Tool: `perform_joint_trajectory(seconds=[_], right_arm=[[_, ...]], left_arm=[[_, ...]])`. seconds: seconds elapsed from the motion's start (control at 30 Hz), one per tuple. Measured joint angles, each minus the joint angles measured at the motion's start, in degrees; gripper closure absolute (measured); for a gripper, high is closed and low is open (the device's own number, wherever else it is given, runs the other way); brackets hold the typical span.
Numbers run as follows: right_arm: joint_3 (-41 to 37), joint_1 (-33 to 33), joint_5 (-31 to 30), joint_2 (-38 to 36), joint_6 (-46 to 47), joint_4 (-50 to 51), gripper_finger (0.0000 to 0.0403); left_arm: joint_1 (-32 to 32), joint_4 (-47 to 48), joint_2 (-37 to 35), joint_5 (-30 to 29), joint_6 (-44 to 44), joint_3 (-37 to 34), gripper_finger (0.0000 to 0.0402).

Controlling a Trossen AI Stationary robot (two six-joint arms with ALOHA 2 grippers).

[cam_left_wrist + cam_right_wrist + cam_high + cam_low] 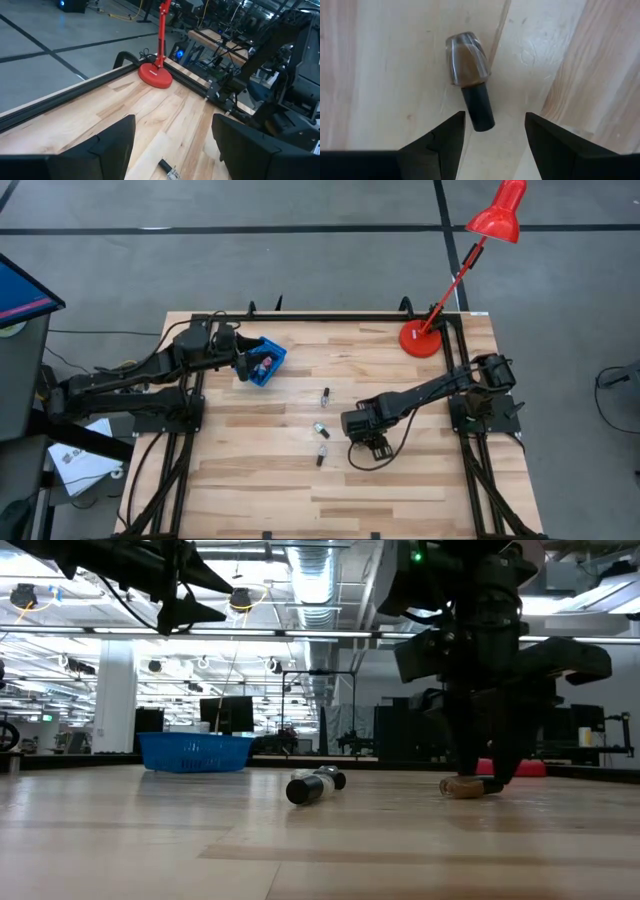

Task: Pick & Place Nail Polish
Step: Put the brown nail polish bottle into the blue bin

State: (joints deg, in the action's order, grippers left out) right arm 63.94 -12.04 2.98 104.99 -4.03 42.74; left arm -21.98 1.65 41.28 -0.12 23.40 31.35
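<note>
A small nail polish bottle (pixel 469 62) with a clear brownish body and a dark cap (pixel 479 107) lies on its side on the wooden table. My right gripper (pixel 495 119) is open and points down over it, one finger on each side of the cap, touching nothing; the low view shows it just above the bottle (pixel 465 786). Three more bottles (pixel 325 394), (pixel 320 428), (pixel 322 453) lie on the table to its left. My left gripper (pixel 243 366) is open and empty, held high beside the blue bin (pixel 268 360), which holds several bottles.
A red desk lamp stands with its base (pixel 420 338) at the table's far right and its arm leans out beyond the far edge. The blue bin (pixel 195 752) stands far left. Bare wood lies between the loose bottles and the near edge.
</note>
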Motion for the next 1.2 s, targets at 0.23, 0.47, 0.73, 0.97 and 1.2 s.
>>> perform_joint_trajectory(seconds=[0.23, 0.47, 0.73, 0.97, 1.2], right_arm=[[0.0, 0.0, 0.0, 0.0, -0.3, -0.1, 0.0205], [0.0, -1.0, 0.0, 0.0, 0.5, -1.2, 0.0209], [0.1, -1.8, -0.1, 1.6, 1.1, -4.1, 0.0216], [0.1, -1.8, -1.4, 2.1, 1.2, -4.0, 0.0261], [0.1, -1.4, -2.8, 2.1, 1.6, -4.2, 0.0353]], left_arm=[[0.0, 0.0, 0.0, 0.0, 0.0, 0.0, 0.0143], [0.0, -0.1, 0.0, 0.0, -0.4, 0.0, 0.0143], [0.0, -0.6, 0.0, 0.0, -0.4, 0.0, 0.0143], [0.0, -0.9, 0.0, 0.0, -0.5, 0.0, 0.0143], [0.0, -1.6, 0.0, 0.0, -0.4, 0.0, 0.0143]])
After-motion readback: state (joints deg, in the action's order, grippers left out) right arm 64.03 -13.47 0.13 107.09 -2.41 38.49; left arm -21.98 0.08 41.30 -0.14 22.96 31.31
